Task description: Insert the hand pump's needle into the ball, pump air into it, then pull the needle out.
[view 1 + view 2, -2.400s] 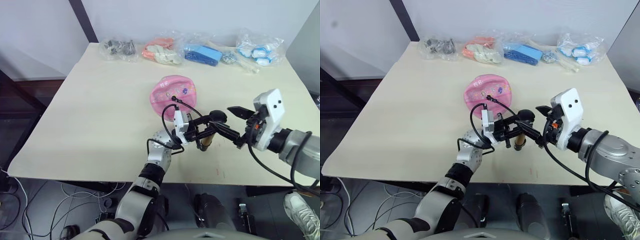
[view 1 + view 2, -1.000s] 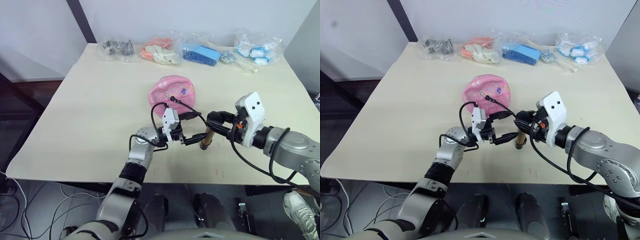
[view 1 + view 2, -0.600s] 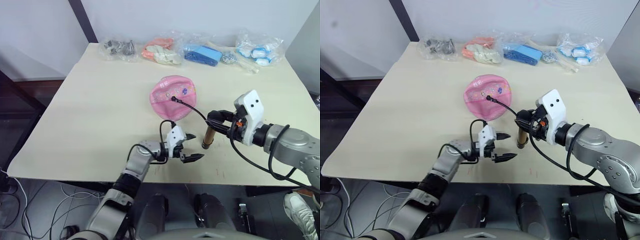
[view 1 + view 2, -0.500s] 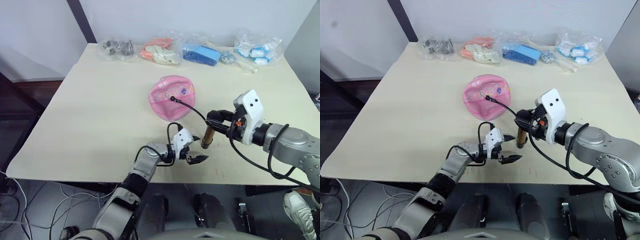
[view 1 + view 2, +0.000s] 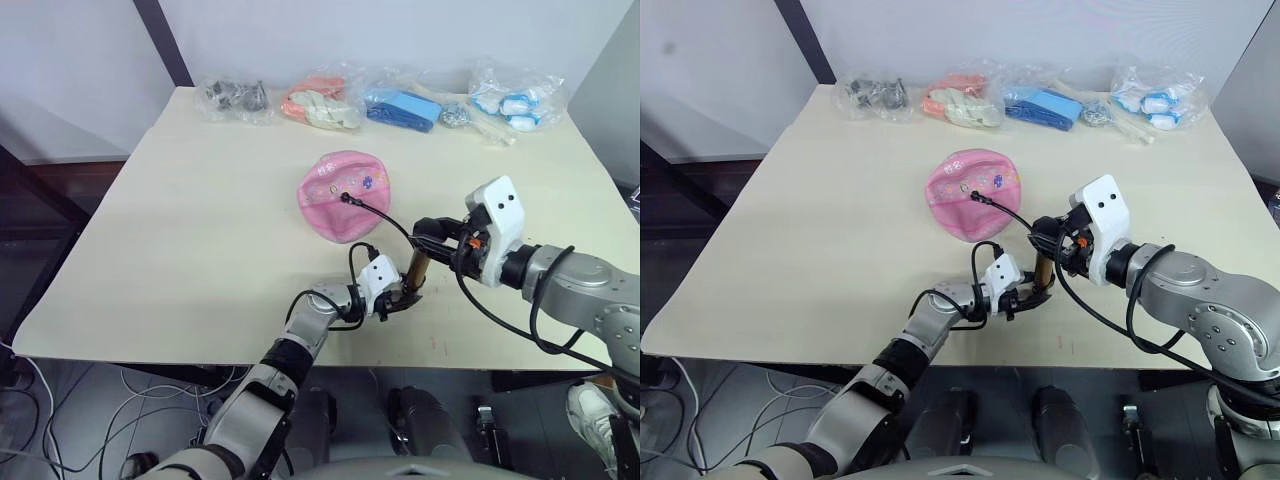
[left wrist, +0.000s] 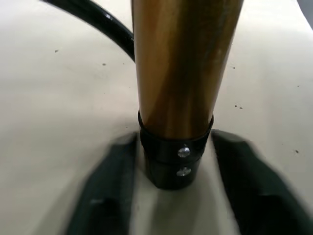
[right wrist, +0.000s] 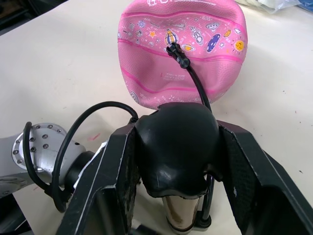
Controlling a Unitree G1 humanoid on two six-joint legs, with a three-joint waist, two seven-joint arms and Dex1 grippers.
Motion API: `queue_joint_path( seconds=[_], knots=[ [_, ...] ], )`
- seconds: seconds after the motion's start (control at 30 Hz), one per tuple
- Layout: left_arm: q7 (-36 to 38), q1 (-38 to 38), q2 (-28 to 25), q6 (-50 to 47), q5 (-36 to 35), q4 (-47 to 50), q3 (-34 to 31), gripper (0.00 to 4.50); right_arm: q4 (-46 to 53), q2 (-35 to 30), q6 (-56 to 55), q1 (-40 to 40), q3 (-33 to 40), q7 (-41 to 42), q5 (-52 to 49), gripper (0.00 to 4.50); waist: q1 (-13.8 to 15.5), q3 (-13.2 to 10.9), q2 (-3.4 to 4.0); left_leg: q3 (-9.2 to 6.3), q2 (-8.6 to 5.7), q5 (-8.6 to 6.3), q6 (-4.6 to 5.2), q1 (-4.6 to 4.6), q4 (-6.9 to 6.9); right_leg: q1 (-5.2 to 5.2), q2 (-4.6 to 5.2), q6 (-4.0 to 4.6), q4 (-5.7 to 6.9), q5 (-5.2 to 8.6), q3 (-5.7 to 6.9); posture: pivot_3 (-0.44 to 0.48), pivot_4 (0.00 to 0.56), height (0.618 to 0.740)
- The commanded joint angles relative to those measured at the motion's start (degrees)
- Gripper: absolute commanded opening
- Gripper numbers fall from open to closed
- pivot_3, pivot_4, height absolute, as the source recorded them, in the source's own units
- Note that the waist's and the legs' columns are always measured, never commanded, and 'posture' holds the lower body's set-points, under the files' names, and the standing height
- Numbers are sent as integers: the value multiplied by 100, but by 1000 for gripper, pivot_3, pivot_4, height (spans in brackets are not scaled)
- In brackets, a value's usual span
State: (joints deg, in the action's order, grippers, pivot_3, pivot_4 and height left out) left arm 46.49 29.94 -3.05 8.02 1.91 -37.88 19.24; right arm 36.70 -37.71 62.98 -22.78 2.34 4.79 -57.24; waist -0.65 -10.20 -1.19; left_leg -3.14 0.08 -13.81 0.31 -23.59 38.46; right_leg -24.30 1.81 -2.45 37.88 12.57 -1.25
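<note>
The pink ball (image 5: 345, 195) lies partly flattened mid-table. The needle's black fitting (image 7: 174, 50) sits at its valve, and the pin itself is hidden. A thin black hose runs from there to the hand pump (image 5: 415, 272), which stands upright near the table's front edge. My right gripper (image 7: 178, 132) is shut on the pump's black knob (image 5: 432, 232). At the pump's foot, my left gripper (image 6: 176, 147) is open, one finger (image 6: 105, 196) on each side of the black bottom cap (image 6: 176, 164), very close to it.
Several clear bags line the back edge of the table (image 5: 200, 230): dark metal parts (image 5: 235, 97), orange-pink items (image 5: 322, 105), blue items (image 5: 405, 108) and blue-white items (image 5: 515, 100). The pump stands close to the front edge.
My left gripper let go of the pump, swung low along the front edge, and has come back to its base. My right gripper closed on the knob and stays there.
</note>
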Motion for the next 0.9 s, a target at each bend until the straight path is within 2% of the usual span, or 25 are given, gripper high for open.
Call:
queue_joint_path(
  seconds=[0.03, 0.37, 0.57, 0.77, 0.9],
  knots=[
    [-39, 118, 127, 238, 73, -65, 61, 1145, 76, 28, 72, -53, 141, -40, 34, 1836, 2, 0, 0, 0, 0, 0, 0, 0, 0, 0, 0, 0, 0, 0, 0, 0, 150, 740],
    [336, 402, 97, 735, 163, -551, 117, 1139, 116, -114, 134, -123, 328, 92, -3, 1836, 3, 0, 0, 0, -3, 0, 0, -1, 0, 0, 2, -1, -1, 0, 0, 0, 150, 740],
    [871, 945, 253, 1243, 131, -1433, 97, 1139, 132, -474, 78, -115, 434, 521, 37, 1835, 13, 0, 0, -4, -4, 0, 0, -6, 0, 0, 2, 0, -5, 0, 6, 0, 150, 740],
    [775, 1366, 312, 1421, 302, -2175, 33, 1139, 70, -552, -190, 202, 257, 876, 413, 1835, 8, 0, 1, -12, -8, -1, 2, -9, -1, 0, 3, 0, -6, 0, 12, 0, 150, 740],
    [700, 1421, 243, 1408, 465, -2316, 84, 1139, 118, -626, -245, 148, 493, 1024, 424, 1835, 7, 0, 1, -12, -7, -1, 2, -6, 0, 0, 3, -1, -3, 0, 11, 0, 150, 740]
  ],
)
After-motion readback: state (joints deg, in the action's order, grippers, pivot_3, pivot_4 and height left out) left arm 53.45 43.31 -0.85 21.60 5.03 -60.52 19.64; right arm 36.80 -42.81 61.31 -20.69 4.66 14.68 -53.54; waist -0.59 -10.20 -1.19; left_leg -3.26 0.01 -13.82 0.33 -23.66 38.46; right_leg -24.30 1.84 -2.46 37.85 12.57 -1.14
